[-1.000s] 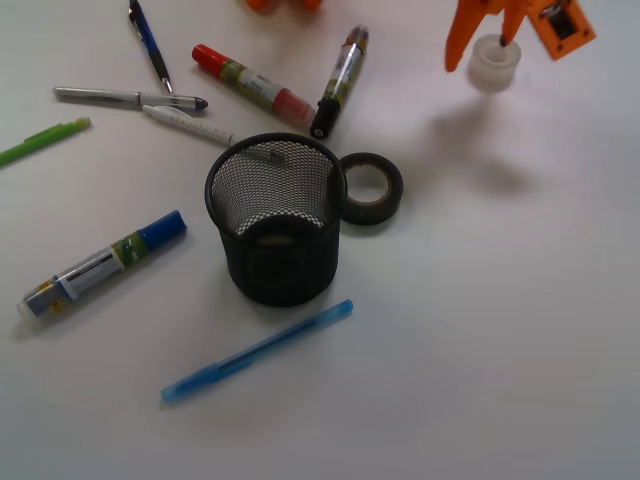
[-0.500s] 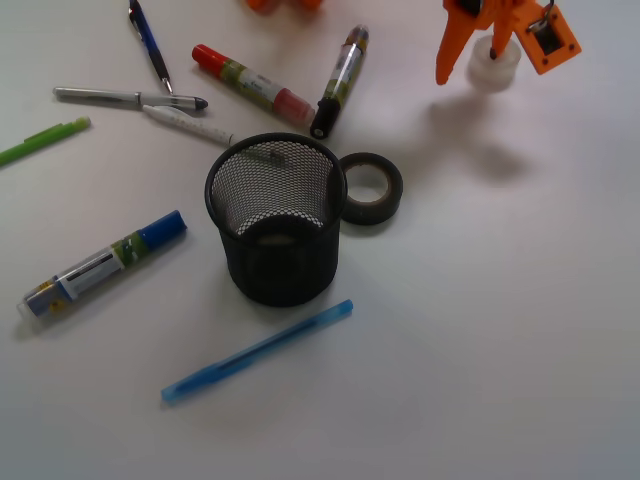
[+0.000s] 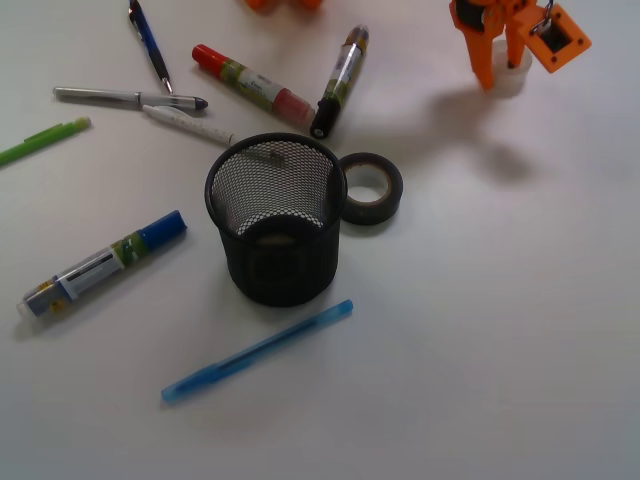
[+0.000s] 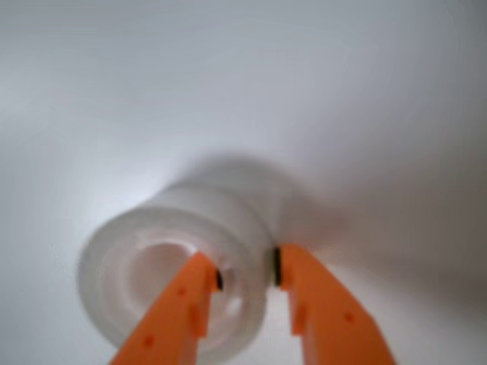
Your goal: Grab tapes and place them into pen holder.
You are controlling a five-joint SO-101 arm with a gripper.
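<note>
The small translucent whitish tape (image 3: 514,80) sits at the far right of the table. My orange gripper (image 3: 500,70) is shut on its wall. In the wrist view one fingertip (image 4: 199,275) is inside the tape's (image 4: 144,243) hole and the other is outside, with my gripper (image 4: 247,270) pinching the wall between them. A dark grey-black tape (image 3: 371,187) lies flat against the right side of the black mesh pen holder (image 3: 275,215). A dim tan ring shape shows at the holder's bottom.
Pens and markers lie around the holder: a red marker (image 3: 252,84), a black-tipped marker (image 3: 339,80), a blue marker (image 3: 104,263), a blue pen (image 3: 257,351), a green pen (image 3: 42,140) and several thin pens (image 3: 130,98) at the far left.
My gripper was open above the whitish tape. It has dropped onto the tape and its jaws have closed on the wall.
</note>
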